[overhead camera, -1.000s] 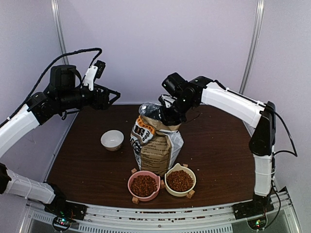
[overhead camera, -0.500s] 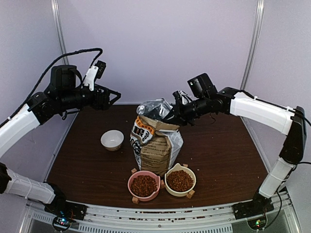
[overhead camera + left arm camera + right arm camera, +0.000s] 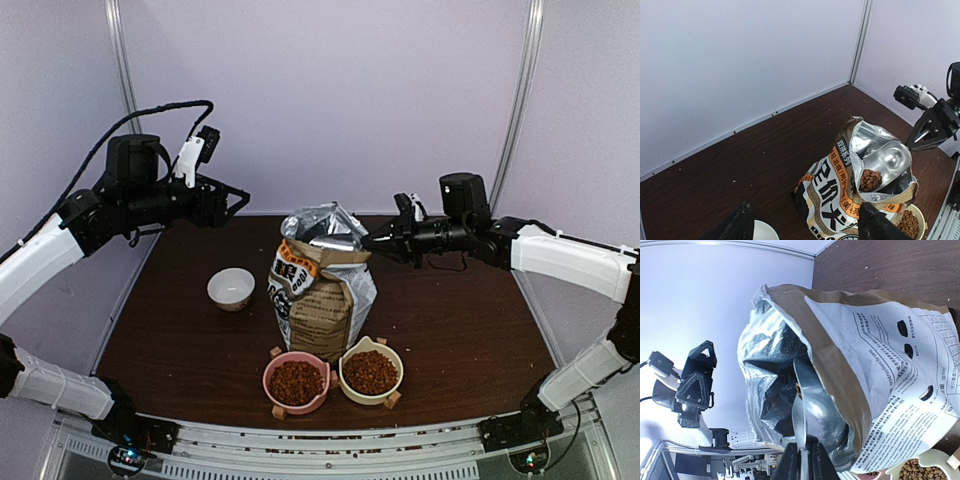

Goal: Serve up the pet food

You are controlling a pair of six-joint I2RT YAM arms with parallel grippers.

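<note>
Dark brown wooden desk point(image 3: 450, 320). At its centre stands a tall brown-and-white paper bag with silver foil lining point(image 3: 320, 300), mouth open.

At the near edge, just before the bag: a pink bowl point(image 3: 270, 385) and a cream bowl point(image 3: 398, 362) side by side, both heaped with pet food, small round reddish-brown kibble pellets point(image 3: 296, 381). A small white bowl point(image 3: 231, 288) sits left of the bag, nearer the left edge.

My right gripper point(image 3: 378, 240) reaches in from the right at bag-mouth height, fingers point(image 3: 790, 467) clamped on the thin handle of a shiny metal scoop point(image 3: 890, 157). The scoop's cup lies inside the bag mouth with a small clump of pet food point(image 3: 870, 180) in it, ahead of my fingertips.

My left gripper point(image 3: 238, 200) hangs high over the far-left corner, fingers point(image 3: 735, 227) spread wide, holding nothing, well apart from any pet food.
</note>
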